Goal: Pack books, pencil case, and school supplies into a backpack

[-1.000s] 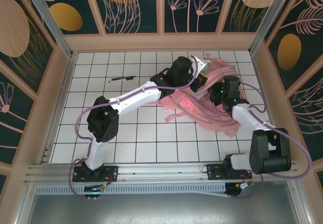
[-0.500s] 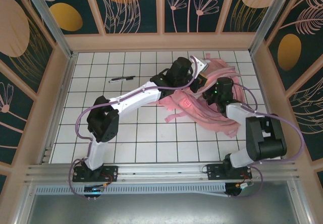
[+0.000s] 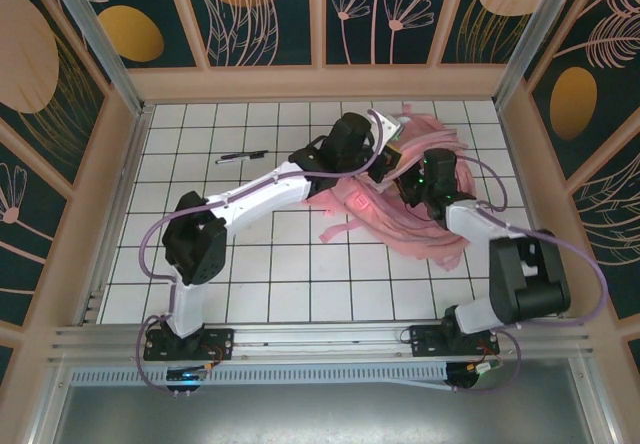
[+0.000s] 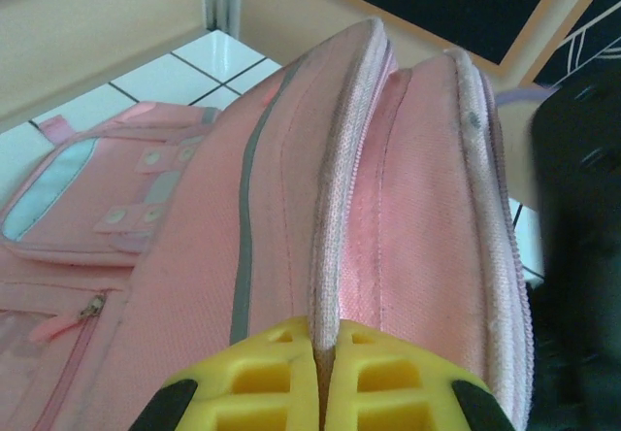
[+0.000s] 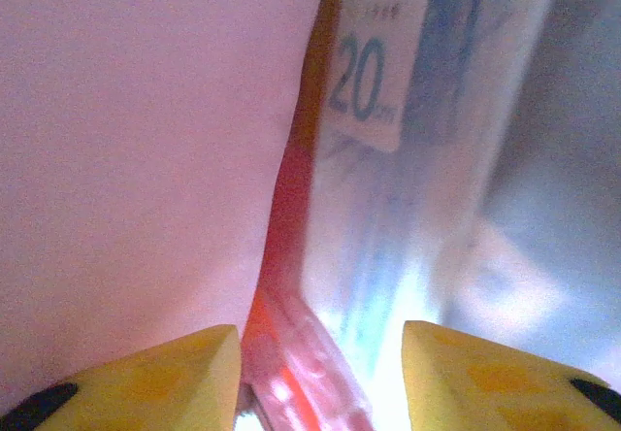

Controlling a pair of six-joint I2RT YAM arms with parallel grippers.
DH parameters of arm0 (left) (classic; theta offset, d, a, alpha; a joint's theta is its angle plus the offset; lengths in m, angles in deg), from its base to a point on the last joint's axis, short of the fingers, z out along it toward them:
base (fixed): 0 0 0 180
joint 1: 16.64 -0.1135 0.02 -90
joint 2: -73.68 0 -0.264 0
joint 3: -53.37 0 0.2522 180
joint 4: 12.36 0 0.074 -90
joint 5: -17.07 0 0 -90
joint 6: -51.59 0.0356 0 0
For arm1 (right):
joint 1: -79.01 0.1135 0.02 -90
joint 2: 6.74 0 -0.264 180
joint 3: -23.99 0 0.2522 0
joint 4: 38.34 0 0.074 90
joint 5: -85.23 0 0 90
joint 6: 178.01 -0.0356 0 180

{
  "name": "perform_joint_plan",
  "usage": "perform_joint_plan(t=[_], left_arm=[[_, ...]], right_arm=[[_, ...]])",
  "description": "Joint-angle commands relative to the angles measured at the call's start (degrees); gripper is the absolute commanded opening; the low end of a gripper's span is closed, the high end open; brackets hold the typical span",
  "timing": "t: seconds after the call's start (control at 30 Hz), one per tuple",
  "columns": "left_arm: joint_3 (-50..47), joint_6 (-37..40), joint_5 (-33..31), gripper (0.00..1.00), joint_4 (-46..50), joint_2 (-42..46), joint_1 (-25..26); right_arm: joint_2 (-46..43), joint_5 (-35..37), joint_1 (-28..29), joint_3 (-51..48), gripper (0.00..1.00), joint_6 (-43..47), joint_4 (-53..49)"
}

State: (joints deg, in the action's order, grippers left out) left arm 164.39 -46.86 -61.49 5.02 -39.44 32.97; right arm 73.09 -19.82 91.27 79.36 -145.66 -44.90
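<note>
- Overhead, the backpack (image 3: 372,209) is seen lying right of centre on the white tiled table (image 3: 250,274), beneath both arms.
- The left gripper (image 4: 325,348) is clenched on the backpack's zipper rim, at the bottom centre of the left wrist view.
- The right gripper (image 5: 320,353) is held parted; the clear pencil case (image 5: 417,159), labelled "20", is seen just ahead, right of centre, beside pink fabric.
- Two loose pens are seen at the upper left of the tiles.

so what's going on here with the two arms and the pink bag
The left gripper is pinched shut on the pink backpack at its zipper rim, holding the opening up. The right gripper, jaws apart, reaches into it beside the clear pencil case. Two pens lie on the table outside.
</note>
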Motion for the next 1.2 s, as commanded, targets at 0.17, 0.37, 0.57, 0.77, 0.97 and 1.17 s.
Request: perform_joint_plan(t=[0.17, 0.37, 0.57, 0.77, 0.97, 1.17], left_arm=[[-6.8, 3.1, 6.7, 0.00, -6.4, 6.0, 0.2], [-5.9, 13.2, 8.3, 0.49, -3.2, 8.0, -0.2], [2.3, 8.9, 2.4, 0.60, 2.3, 3.8, -7.6], [10.4, 17.2, -5.7, 0.61, 5.0, -9.8, -8.8], [15.3, 16.1, -9.2, 0.59, 4.0, -21.4, -8.7], [7.6, 13.3, -2.9, 0.53, 6.8, -21.7, -8.6]], right_arm=[[-23.8, 24.9, -2.8, -4.1, 0.72, 18.2, -32.5], [-30.6, 23.9, -13.3, 0.3, 0.73, 21.5, -42.4], [-35.2, 22.8, -13.9, 3.6, 0.65, 25.3, -40.2], [-24.2, 7.8, -13.8, 1.6, 0.65, 29.5, -31.8], [-10.4, 1.5, -14.3, 0.5, 0.54, 31.1, -23.2], [-2.5, 1.4, -17.6, 2.2, 0.50, 33.3, -18.2]])
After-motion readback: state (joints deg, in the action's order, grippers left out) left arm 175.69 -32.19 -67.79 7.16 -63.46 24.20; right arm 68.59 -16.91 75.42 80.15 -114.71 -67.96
